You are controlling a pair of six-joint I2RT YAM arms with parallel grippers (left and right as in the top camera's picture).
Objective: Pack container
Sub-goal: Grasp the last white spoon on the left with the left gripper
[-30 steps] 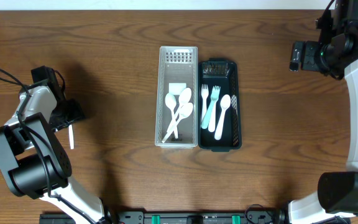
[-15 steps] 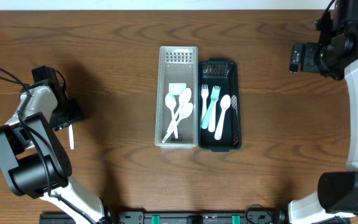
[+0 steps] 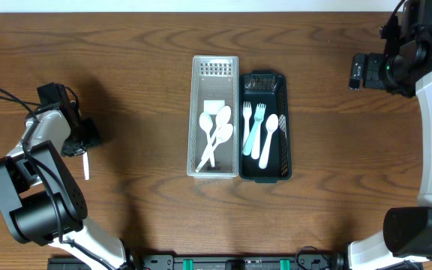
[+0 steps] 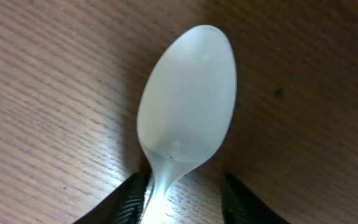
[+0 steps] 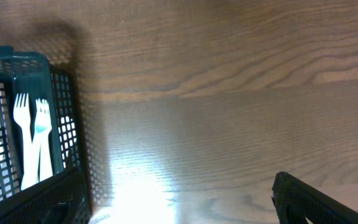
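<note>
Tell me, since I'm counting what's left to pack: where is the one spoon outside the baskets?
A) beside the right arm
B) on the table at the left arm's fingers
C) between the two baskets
B: the white spoon lies on the table, its handle between the left fingers.

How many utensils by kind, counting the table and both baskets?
Spoons: 5 (3 in clear basket, 1 in dark basket, 1 between left fingers)
Forks: 2 (dark basket)
Unclear white piece, dark basket right wall: 1
Total: 8
</note>
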